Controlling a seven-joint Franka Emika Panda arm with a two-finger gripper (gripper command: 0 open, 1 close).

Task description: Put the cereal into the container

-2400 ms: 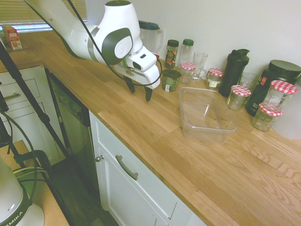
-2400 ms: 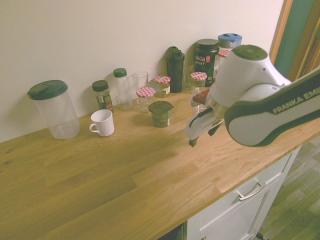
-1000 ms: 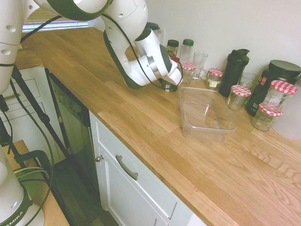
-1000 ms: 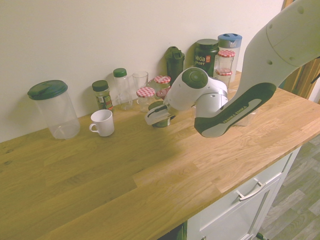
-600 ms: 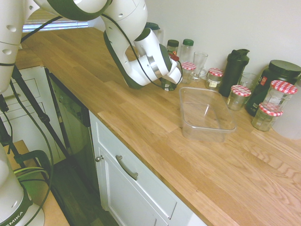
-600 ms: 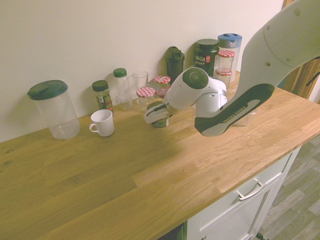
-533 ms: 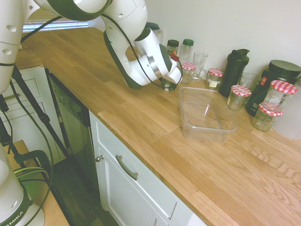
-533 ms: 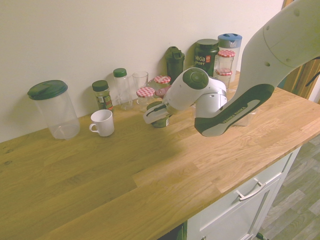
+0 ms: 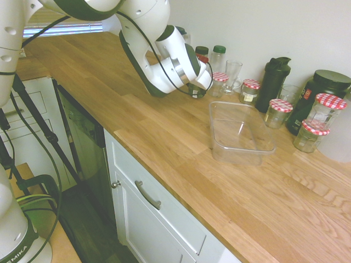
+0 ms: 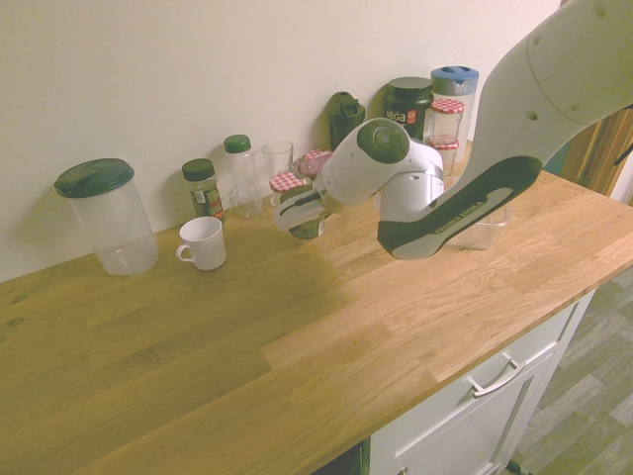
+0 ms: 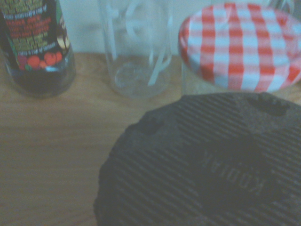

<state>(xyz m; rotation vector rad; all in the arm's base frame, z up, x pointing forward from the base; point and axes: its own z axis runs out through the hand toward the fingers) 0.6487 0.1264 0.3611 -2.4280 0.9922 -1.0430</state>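
Observation:
The cereal [image 10: 310, 227] is a squat green cup with a dark lid. My gripper [image 10: 303, 214] is shut on it from the side and holds it just above the worktop, in front of the row of bottles. In the first exterior view the arm hides most of the cereal [image 9: 196, 91], and the gripper [image 9: 199, 86] is closed on it. The cup's ribbed dark lid [image 11: 207, 165] fills the lower wrist view. The container [image 9: 218, 146], a clear empty rectangular tub, sits on the wood to the cup's right, a hand's width away.
A spice bottle [image 9: 201, 55], a clear green-capped bottle [image 9: 218, 59], a drinking glass [image 9: 232, 74] and checkered-lid jars [image 9: 280, 112] line the wall with a black shaker [image 9: 274, 82]. A white mug [image 10: 203, 242] and a tall clear canister [image 10: 104, 213] stand further along.
The jaws have closed on the cereal cup. The arm has risen a little, and the cup has come up off the worktop with it.

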